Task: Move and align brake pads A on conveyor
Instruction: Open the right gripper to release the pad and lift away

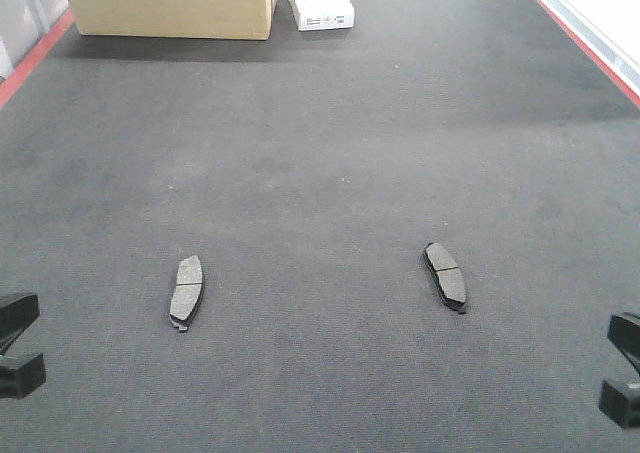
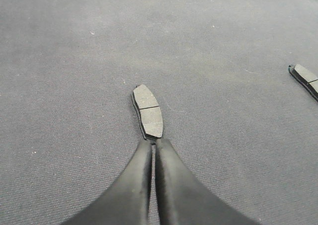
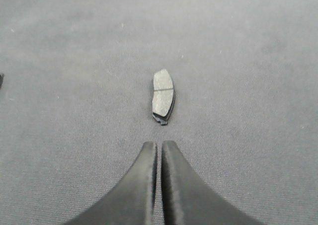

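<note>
**Two pads on the belt, both grippers closed**

A wide dark charcoal conveyor (image 1: pixel 320 123) with a rough, felt-like matte weave is seen, edged by red strips (image 1: pixel 35 58). Only in the front-facing view are the far end's tan cardboard box (image 1: pixel 170 3) and white box (image 1: pixel 318 1) shown; dark print is carried on the white box but cannot be read.

The left brake pad (image 1: pixel 186 291) and right brake pad (image 1: pixel 445 276) are laid flat and well apart, each a grey, slightly curved oblong crossed by a thin groove. A darker layer under the grey face is revealed by all the views.

The left gripper (image 2: pixel 153 141) is seen with its black, flaring fingers pressed together. The left brake pad (image 2: pixel 147 111) is found just ahead of the tips; there is no contact. The right brake pad (image 2: pixel 305 78) is cut off by the frame's edge, ahead and to the right.

The right gripper (image 3: pixel 159 144) is likewise closed, holding nothing. The right brake pad (image 3: pixel 163 96) lies ahead of it, clearly apart.
</note>
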